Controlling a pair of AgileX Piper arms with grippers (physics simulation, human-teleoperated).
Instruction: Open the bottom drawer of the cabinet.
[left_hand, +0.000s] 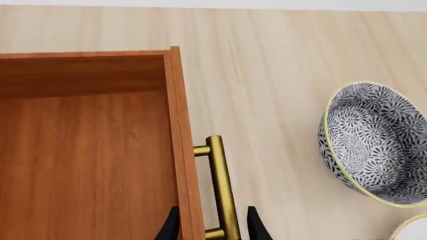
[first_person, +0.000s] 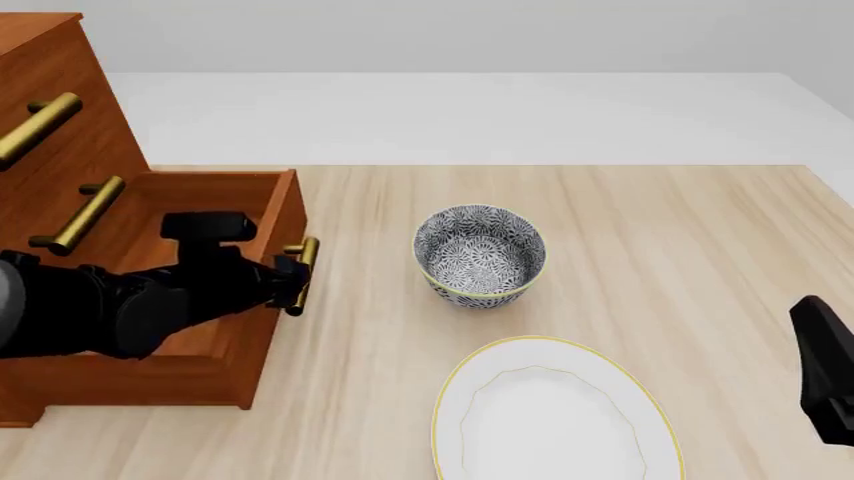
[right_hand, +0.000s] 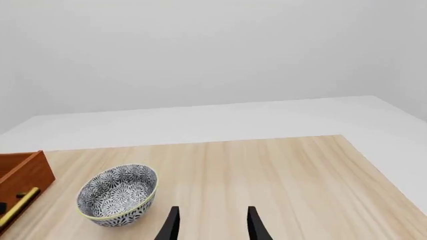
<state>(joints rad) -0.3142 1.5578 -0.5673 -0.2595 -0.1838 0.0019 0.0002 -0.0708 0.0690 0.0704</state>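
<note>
The cabinet (first_person: 60, 120) stands at the table's left, with two upper drawers shut. Its bottom drawer (first_person: 278, 215) is pulled out over the table; in the left wrist view its open, empty inside (left_hand: 87, 160) shows. The brass handle (left_hand: 222, 190) on its front lies between the fingers of my left gripper (left_hand: 213, 227), whose jaws stand apart on either side of the bar and the front's edge. In the front view the left gripper (first_person: 294, 280) is at the handle (first_person: 306, 262). My right gripper (right_hand: 212, 225) is open and empty, low at the right (first_person: 821, 340).
A patterned bowl (first_person: 478, 250) stands a little right of the drawer's handle; it also shows in both wrist views (left_hand: 373, 140) (right_hand: 118, 195). A white plate (first_person: 554, 415) with a yellow rim lies near the front edge. The drawer's corner (right_hand: 23, 175) shows in the right wrist view.
</note>
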